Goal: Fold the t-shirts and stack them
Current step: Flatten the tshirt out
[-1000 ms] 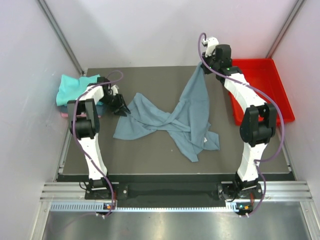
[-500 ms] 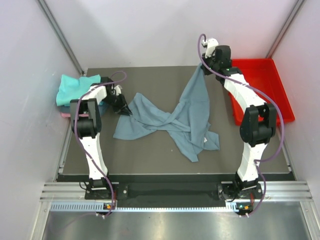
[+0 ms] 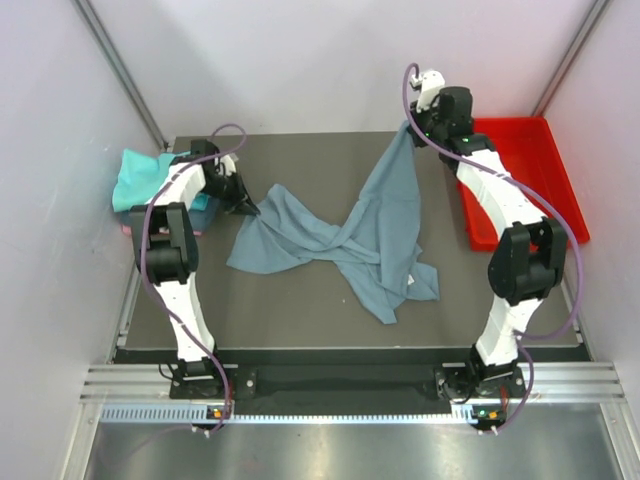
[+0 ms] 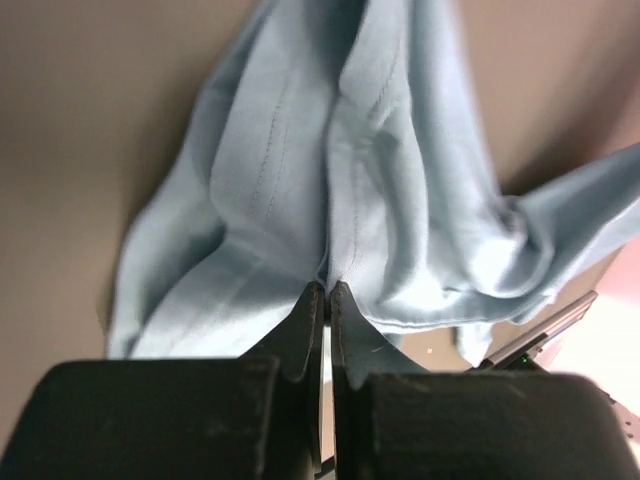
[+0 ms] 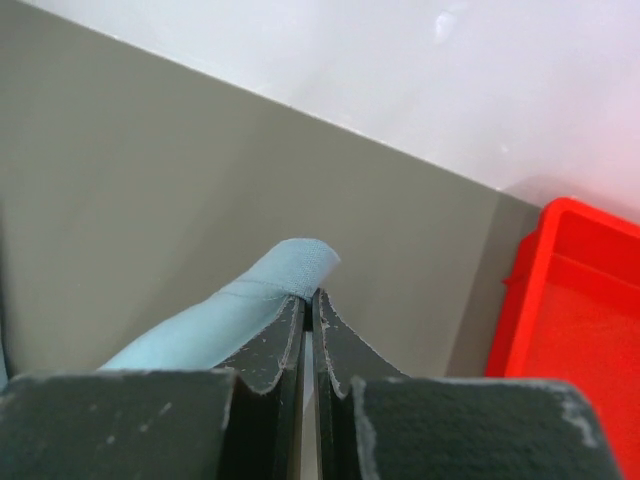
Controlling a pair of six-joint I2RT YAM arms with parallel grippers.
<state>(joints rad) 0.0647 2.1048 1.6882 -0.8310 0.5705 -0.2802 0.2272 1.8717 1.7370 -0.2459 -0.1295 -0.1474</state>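
A dusty grey-blue t-shirt [image 3: 345,240] lies crumpled and twisted across the middle of the dark table. My left gripper [image 3: 250,209] is shut on the shirt's left edge, and in the left wrist view the cloth [image 4: 340,180] hangs from the closed tips [image 4: 328,290]. My right gripper [image 3: 408,128] is shut on the shirt's far right corner and holds it raised near the back edge; the right wrist view shows a fold of cloth [image 5: 250,305] pinched in the tips [image 5: 309,297]. Folded teal, blue and pink t-shirts [image 3: 140,178] are stacked at the far left.
A red plastic tray [image 3: 548,170] sits at the back right, also seen in the right wrist view [image 5: 575,300]. White walls enclose the table on three sides. A small white label [image 3: 411,281] shows on the shirt's near right part.
My left gripper has pulled the shirt's left edge up. My right gripper has risen slightly with its corner.
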